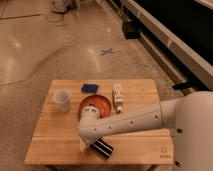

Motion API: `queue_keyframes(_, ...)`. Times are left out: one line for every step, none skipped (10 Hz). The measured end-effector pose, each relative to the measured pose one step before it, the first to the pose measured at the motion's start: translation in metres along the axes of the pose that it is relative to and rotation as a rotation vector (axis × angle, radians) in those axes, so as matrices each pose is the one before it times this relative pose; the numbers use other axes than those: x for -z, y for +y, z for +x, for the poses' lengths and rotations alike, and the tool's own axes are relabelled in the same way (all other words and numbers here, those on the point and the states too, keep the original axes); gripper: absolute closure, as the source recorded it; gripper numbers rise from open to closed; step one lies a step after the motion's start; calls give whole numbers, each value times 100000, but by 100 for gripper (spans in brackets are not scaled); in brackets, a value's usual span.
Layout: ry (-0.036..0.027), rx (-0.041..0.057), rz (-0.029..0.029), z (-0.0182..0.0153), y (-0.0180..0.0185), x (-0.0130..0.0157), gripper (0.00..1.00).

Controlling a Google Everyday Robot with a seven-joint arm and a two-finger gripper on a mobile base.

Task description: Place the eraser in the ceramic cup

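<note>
The black eraser (102, 147) with pale stripes lies near the front edge of the wooden table (55, 142). My gripper (90, 144) is at the end of the white arm, right over the eraser's left end and touching it. The white ceramic cup (62, 100) stands upright at the table's left, well apart from the gripper.
An orange-brown bowl (97, 105) sits mid-table, partly behind my arm. A flat blue object (90, 88) lies at the back. A white tube (118, 97) lies right of the bowl. My arm (145, 120) crosses the table's right half.
</note>
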Motion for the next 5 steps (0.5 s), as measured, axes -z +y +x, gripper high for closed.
queue_keyframes(81,-400,331,66,-38,-72,46)
queue_keyframes(228,-598,580,94,-81,60,55)
queue_keyframes(516,-729,618,196,-64,328,66)
queue_keyframes(433,-1465,666,69,172,524,76)
queue_keyframes(1202,-1453,319,298,349,846,86)
